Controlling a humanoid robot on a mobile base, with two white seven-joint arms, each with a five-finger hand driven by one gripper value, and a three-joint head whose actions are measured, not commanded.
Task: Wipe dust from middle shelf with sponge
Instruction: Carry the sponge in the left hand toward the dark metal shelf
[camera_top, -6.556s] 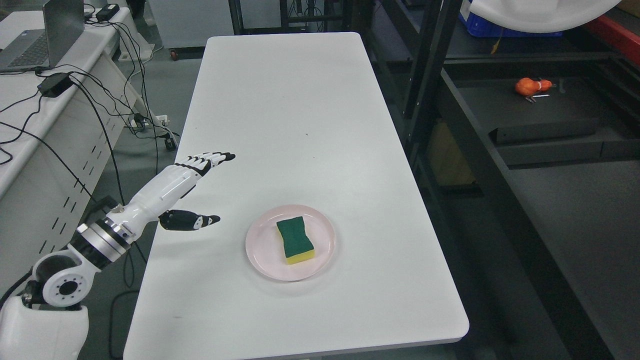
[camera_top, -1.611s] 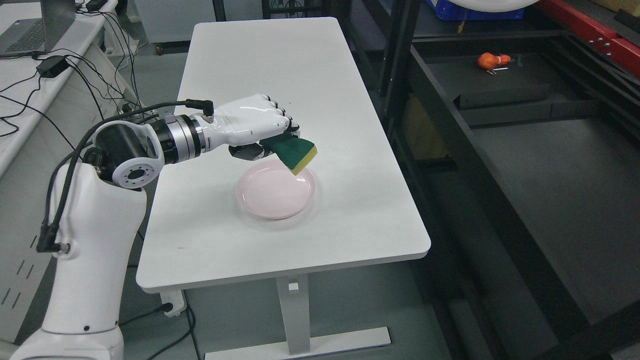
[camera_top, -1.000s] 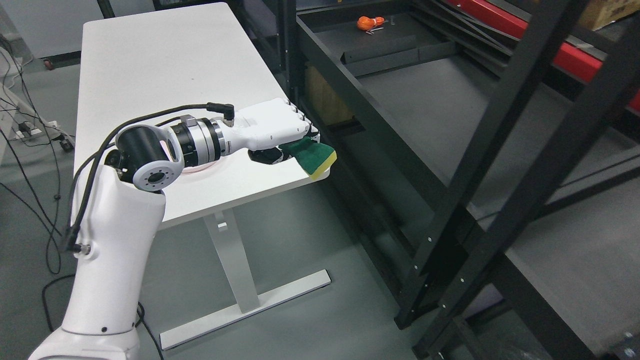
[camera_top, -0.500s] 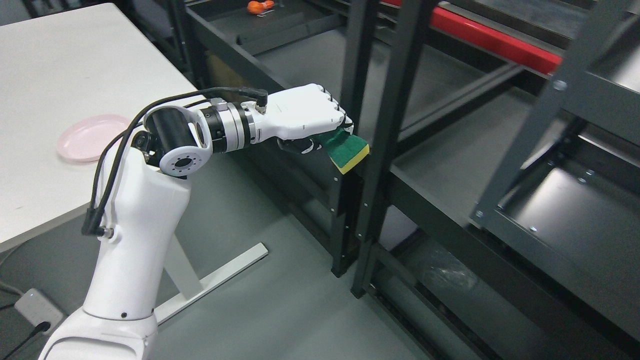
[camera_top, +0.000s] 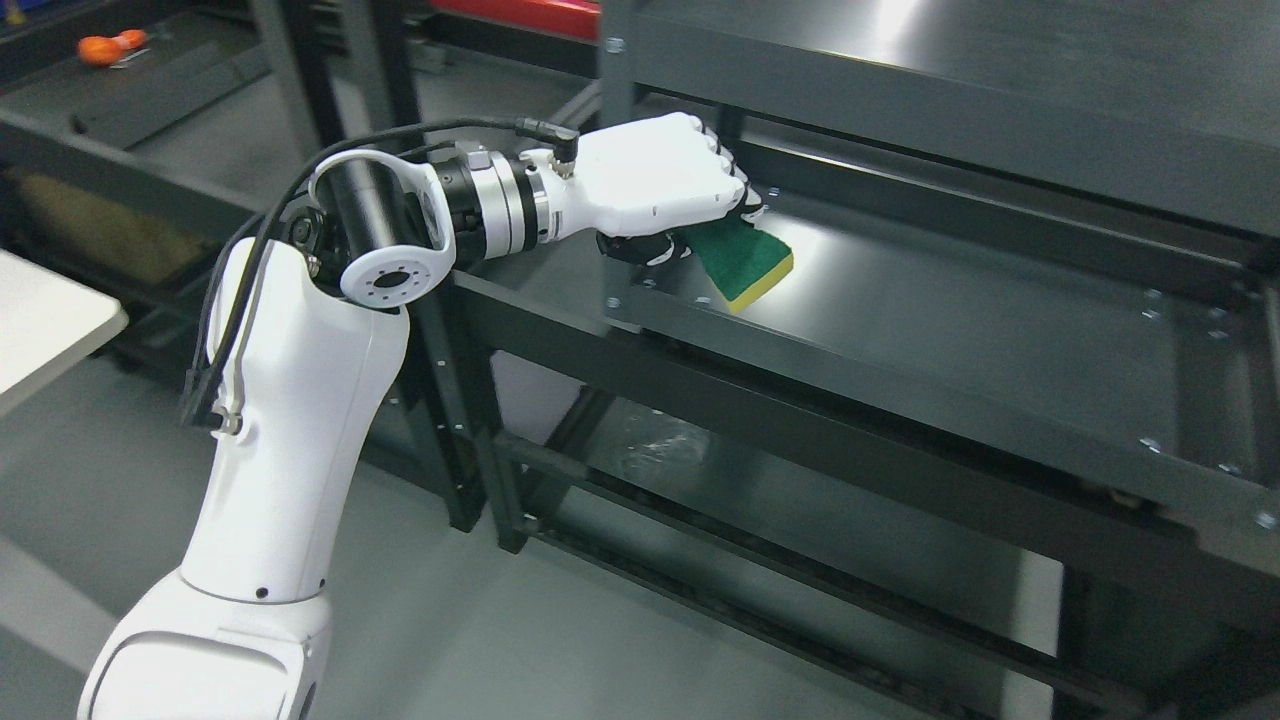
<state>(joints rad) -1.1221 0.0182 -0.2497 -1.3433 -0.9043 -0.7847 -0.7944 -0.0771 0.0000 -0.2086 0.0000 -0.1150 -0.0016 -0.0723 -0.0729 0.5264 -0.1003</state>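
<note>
While you are watching from the head view, the left hand (camera_top: 665, 185) is reaching in from the lower left with its fingers (camera_top: 735, 185) curled tight around the sponge (camera_top: 745, 260). The sponge is sticking out below the knuckles, green face up and yellow layer underneath, tilted down over the left end of the middle shelf (camera_top: 950, 320) of the black rack; you cannot tell whether its lower corner is touching the surface. An orange object (camera_top: 105, 47) is lying on a far shelf at upper left, and a white table corner (camera_top: 50, 320) is showing at the left edge.
</note>
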